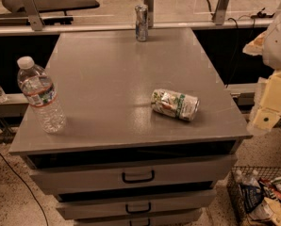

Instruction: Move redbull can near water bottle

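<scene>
Grey cabinet top (107,74): redbull can (141,22) upright at far edge, centre. Bottle (40,94) upright at near left corner, well apart from it. Green-white can (175,104) on its side, right of centre. Gripper (268,108) off the right edge, holding nothing I can see; it's fully open.

One camera is looking down over the desk's (112,74) front, facing its far edge, fairly near; the hand (268,108) is hanging at far right.
</scene>
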`<move>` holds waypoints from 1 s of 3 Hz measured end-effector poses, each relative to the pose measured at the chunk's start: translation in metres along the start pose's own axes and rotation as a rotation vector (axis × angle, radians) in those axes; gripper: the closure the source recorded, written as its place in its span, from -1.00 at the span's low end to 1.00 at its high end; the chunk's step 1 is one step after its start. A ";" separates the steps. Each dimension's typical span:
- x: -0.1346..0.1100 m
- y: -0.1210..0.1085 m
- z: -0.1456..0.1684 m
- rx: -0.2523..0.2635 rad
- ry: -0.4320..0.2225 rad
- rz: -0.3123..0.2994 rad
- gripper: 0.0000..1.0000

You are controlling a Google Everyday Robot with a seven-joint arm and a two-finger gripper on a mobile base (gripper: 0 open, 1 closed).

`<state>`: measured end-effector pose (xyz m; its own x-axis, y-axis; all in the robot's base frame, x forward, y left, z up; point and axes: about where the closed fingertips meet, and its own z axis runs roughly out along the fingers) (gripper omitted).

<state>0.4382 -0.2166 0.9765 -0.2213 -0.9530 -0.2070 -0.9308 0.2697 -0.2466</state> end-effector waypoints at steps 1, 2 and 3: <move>0.000 0.000 0.000 0.000 0.000 0.000 -1.00; -0.003 0.000 0.002 0.011 -0.028 0.013 -1.00; -0.019 -0.026 0.015 0.051 -0.110 0.032 -1.00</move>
<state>0.4711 -0.2038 0.9731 -0.2153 -0.9236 -0.3172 -0.9072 0.3093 -0.2850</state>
